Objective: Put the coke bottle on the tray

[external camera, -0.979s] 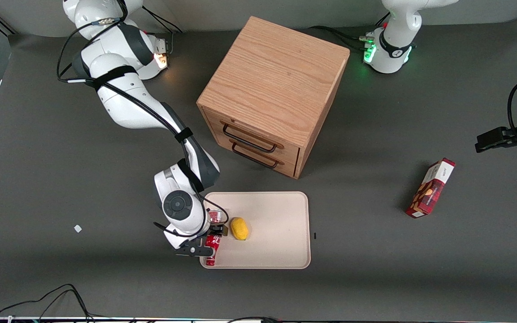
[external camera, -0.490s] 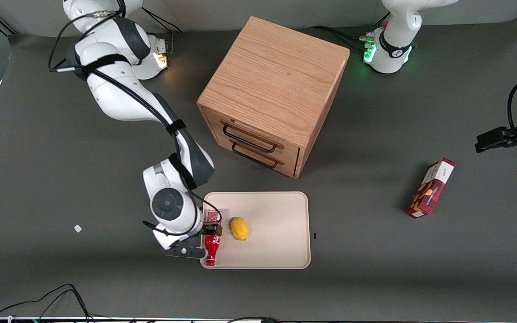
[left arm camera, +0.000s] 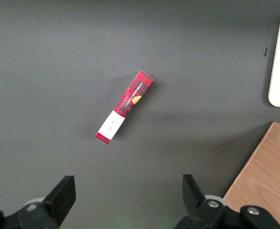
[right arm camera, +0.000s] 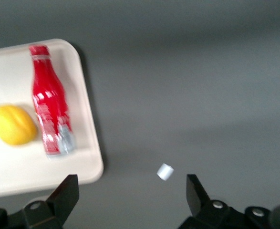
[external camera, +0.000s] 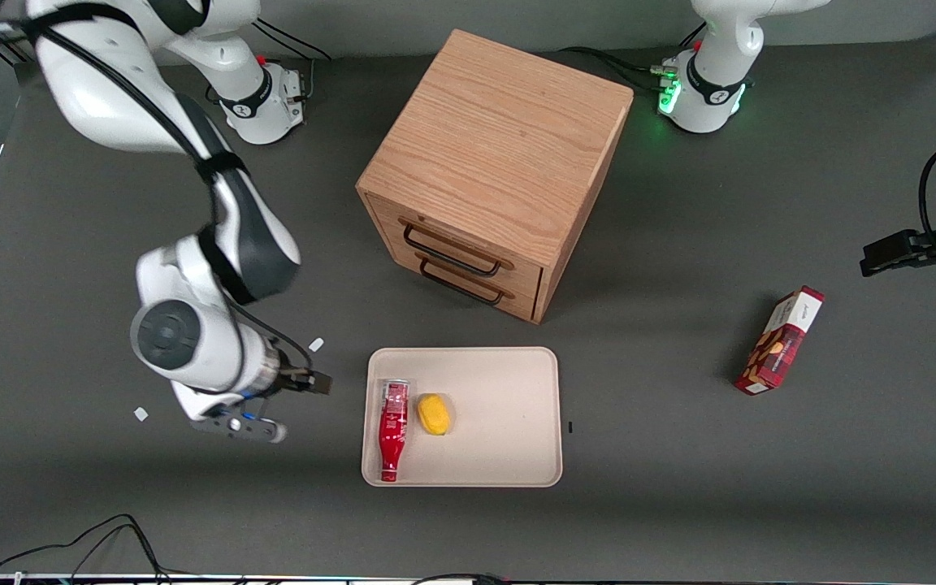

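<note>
The coke bottle (external camera: pixel 392 431) lies flat on the beige tray (external camera: pixel 500 459), along the tray's short edge at the working arm's end, with its neck pointing toward the front camera. It is red with white lettering and a silver base. The right wrist view shows the bottle (right arm camera: pixel 49 109) lying on the tray (right arm camera: pixel 89 143). My right gripper (external camera: pixel 293 405) is open and empty. It hangs above the bare table beside the tray, apart from the bottle. In the right wrist view the gripper (right arm camera: pixel 131 191) has wide-spread fingers.
A yellow lemon (external camera: pixel 434 413) lies on the tray beside the bottle. A wooden drawer cabinet (external camera: pixel 492 162) stands farther from the front camera than the tray. A red-and-white snack box (external camera: pixel 779 340) lies toward the parked arm's end. Small white scraps (external camera: pixel 316 344) lie near the gripper.
The gripper has let go of the bottle, risen and swung away from the tray toward the working arm's end. The bottle now lies free on the tray.
</note>
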Robot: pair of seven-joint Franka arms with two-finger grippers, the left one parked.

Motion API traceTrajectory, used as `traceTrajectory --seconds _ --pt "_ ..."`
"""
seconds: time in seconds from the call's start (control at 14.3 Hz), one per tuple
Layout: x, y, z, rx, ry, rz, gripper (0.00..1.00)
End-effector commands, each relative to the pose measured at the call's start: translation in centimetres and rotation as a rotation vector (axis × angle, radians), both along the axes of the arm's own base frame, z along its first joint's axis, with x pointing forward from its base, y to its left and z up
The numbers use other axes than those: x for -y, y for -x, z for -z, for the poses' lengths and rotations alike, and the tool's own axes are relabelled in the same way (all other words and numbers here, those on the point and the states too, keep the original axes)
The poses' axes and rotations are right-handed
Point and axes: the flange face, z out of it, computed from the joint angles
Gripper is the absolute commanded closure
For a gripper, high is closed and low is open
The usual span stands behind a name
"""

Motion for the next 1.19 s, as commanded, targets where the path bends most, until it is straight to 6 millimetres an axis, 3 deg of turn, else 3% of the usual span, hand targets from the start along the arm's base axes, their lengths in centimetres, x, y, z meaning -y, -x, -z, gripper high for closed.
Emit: traceTrajectory --seconds 0.0,0.28,0.56,0.77,0.91,1.12 --pt "5.2 4.9 -3.1 -0.031 -0.016 -0.033 0.00" --pt "11.2 9.3 -6.5 -0.055 0.011 -0.075 0.00" --pt "12.0 12.4 -9.1 -0.078 0.062 -0.105 0.00" --pt "13.4 14.2 -11.7 -0.053 -0.004 -0.097 0.00" --pt "12.5 16.0 -12.9 -0.034 0.004 -0.128 0.00" --pt "15.3 16.9 -15.7 0.014 -0.078 -0.082 0.00"
